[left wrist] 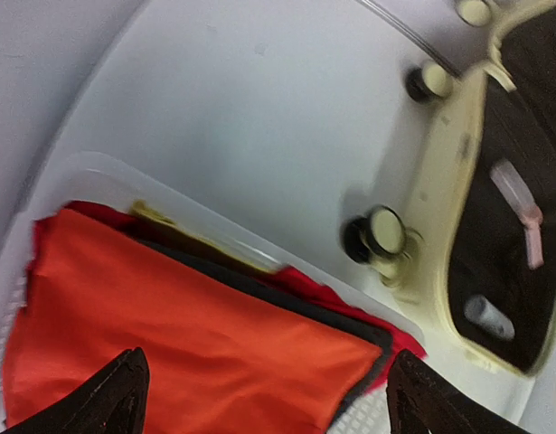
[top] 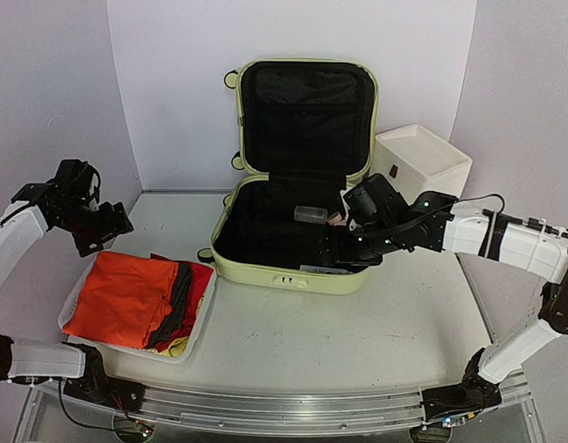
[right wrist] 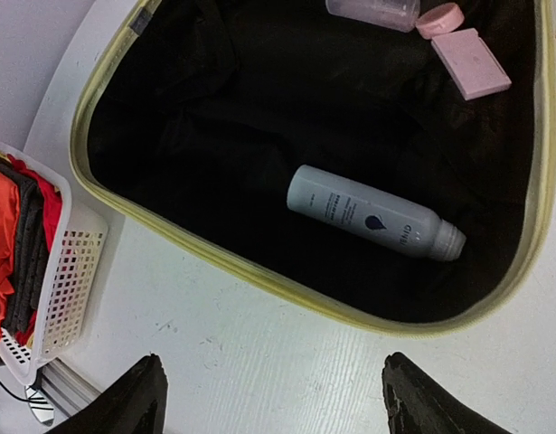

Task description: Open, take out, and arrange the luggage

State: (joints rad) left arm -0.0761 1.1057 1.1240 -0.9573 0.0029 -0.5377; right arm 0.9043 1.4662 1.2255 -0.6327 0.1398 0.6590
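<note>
Two arms share one broad white tabletop (top: 357, 323), and the biggest thing on it is the large pale yellow-green hard-shell suitcase (top: 284, 277). It lies directly beneath the right pincer (right wrist: 278, 402). Its lid is propped upright against the back wall, so the black fabric lining is open to reach from above. A white plastic drawer box (top: 422, 161) stands behind the right pincer, beside the lid, and nothing is touching it.

Under the left pincer (left wrist: 268, 398) sits a white mesh plastic basket (right wrist: 65, 271), close to the suitcase's black-and-cream wheels (left wrist: 381, 231). That is likely so unpacked items have only a short way to travel. A folded orange cloth (top: 126, 295) lies flat on top of dark and red garments in the basket, stacked neatly rather than dumped.

Below and just ahead of the right pincer, a pale grey cylindrical spray bottle (right wrist: 372, 221) lies on its side on the lining. A small clear bottle with a pink cap (right wrist: 372, 11) and a flat pink box (right wrist: 472, 63) rest farther ahead, near the far wall.

Both pincers are spread wide and hold nothing. The left hovers over the basket, and the right is poised at the suitcase's near rim, probably lining up on the spray bottle.
</note>
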